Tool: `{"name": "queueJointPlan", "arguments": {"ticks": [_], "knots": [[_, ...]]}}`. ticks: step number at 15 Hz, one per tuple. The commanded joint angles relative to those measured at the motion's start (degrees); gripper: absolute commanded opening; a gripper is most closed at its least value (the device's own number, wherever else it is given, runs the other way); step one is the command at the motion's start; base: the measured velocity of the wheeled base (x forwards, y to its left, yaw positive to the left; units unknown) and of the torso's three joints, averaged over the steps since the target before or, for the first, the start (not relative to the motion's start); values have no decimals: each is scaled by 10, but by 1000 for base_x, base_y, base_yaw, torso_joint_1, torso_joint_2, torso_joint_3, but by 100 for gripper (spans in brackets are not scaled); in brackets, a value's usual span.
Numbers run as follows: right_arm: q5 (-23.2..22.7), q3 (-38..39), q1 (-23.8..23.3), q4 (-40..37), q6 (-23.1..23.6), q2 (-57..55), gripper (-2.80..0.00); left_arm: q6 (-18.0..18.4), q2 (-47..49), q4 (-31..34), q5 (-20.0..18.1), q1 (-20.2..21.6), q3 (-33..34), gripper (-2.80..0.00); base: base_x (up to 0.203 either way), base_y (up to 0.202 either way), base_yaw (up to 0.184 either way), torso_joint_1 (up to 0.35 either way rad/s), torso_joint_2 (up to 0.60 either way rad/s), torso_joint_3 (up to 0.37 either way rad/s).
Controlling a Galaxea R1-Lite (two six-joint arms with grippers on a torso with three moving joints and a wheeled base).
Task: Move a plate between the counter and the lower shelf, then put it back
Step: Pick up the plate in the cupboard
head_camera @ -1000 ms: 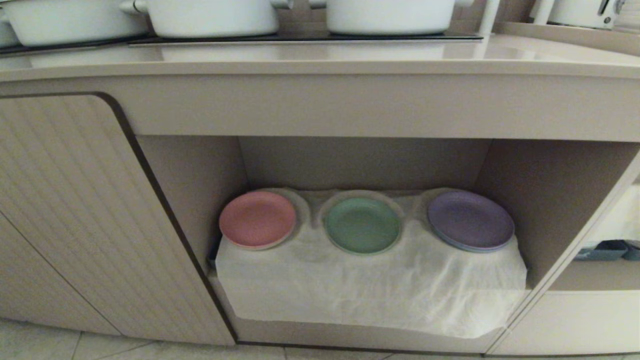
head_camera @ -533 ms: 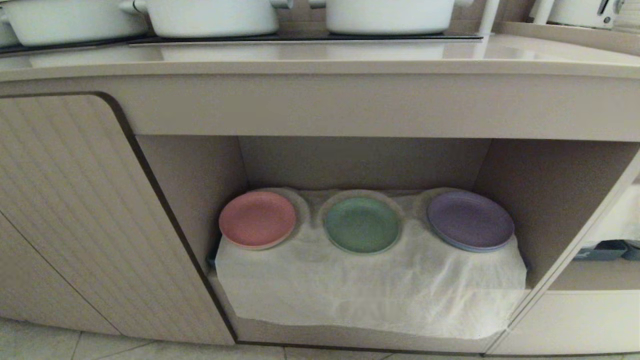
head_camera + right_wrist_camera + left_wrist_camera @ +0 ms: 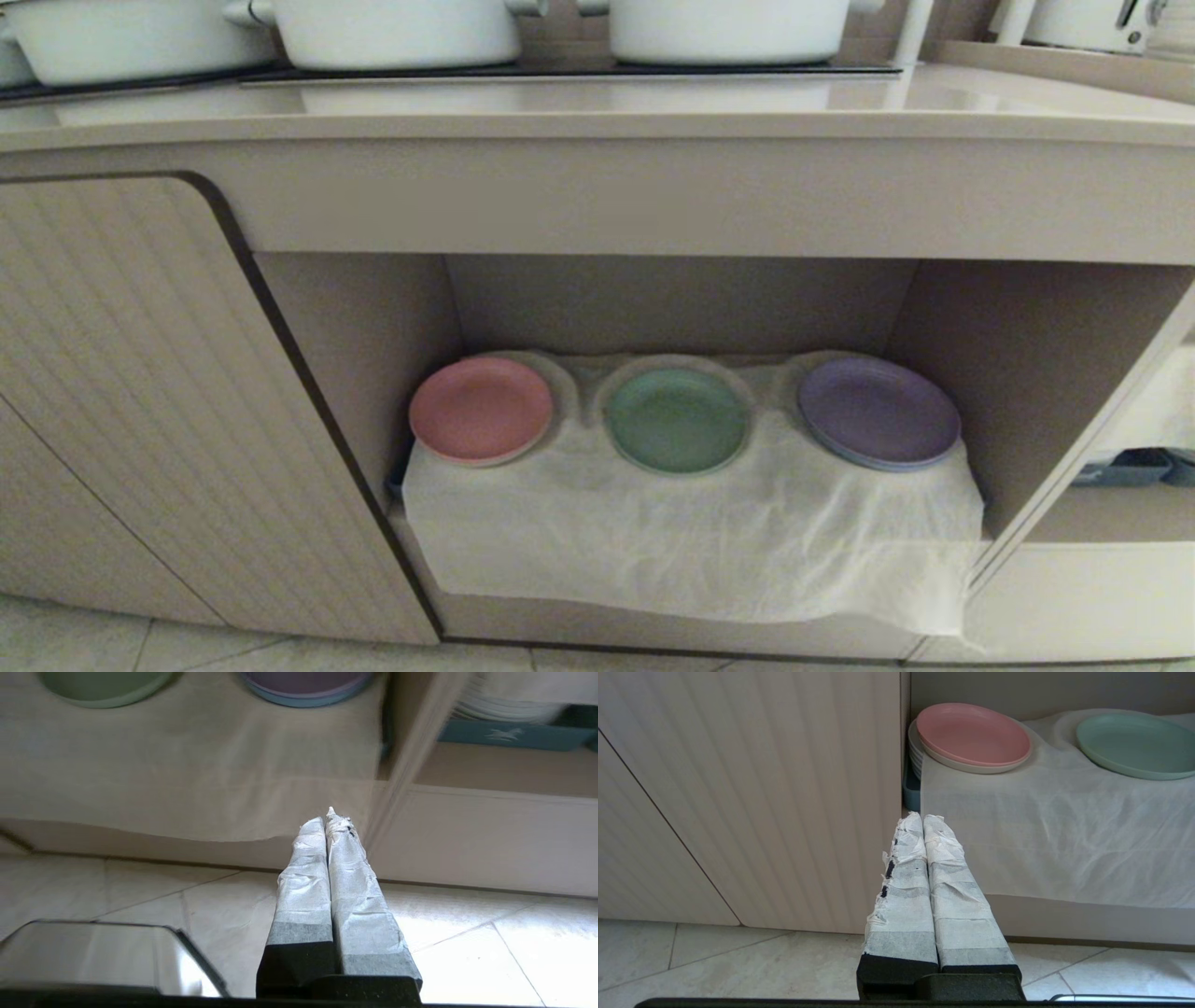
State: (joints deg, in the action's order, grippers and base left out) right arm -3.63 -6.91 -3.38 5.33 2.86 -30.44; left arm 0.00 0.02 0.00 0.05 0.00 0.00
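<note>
Mint-green plate [image 3: 677, 419] flat on the lower shelf [image 3: 1027, 373], middle of three — pink plate [image 3: 481, 409] to its left, purple plate [image 3: 878, 411] to its right, all apart from each other. Seated in a round dimple of the white cloth [image 3: 691, 541], which likely keeps it from sliding. Face up, rim up, level; round, so no long axis and no real heading. Cloth hangs over the shelf's front edge, loose at the right corner.

Counter [image 3: 597, 117] above, carrying white pots [image 3: 392, 33] on the black hob panel — bare strip in front looks like the landing spot. Nothing lifted yet; judged at the very start.

Left gripper [image 3: 923, 819] low by the ribbed cabinet door [image 3: 752, 793], taped fingers pressed together, holding nothing, looks parked. Right gripper [image 3: 331, 821] low near the floor in front of the shelf's right post, fingers also pressed together, empty, view motion-blurred. Neither arm seen from the head view. Jaws need opening before any rim grasp.
</note>
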Motion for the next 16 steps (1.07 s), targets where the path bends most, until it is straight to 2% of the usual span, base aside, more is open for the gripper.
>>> {"name": "queueJointPlan", "arguments": {"ticks": [1,4,8,9,12,16], "knots": [[-29,-31,-1,0,4,-72,-280,0,0,0,0,0,0,-280,0,0,0,0,0,0],[-95,-68,-2,1,60,-137,-280,0,0,0,0,0,0,-280,0,0,0,0,0,0],[-183,-134,8,2,97,-246,-280,0,0,0,0,0,0,-280,0,0,0,0,0,0],[-194,-154,22,1,107,-277,-280,-1,0,0,0,0,0,-280,0,0,0,0,0,0],[-204,-227,101,-1,121,-357,-280,0,0,0,0,0,0,-280,0,0,0,0,0,0],[-200,-262,188,-1,125,-441,-280,-1,0,0,0,0,0,-280,0,0,0,0,0,0]]}}
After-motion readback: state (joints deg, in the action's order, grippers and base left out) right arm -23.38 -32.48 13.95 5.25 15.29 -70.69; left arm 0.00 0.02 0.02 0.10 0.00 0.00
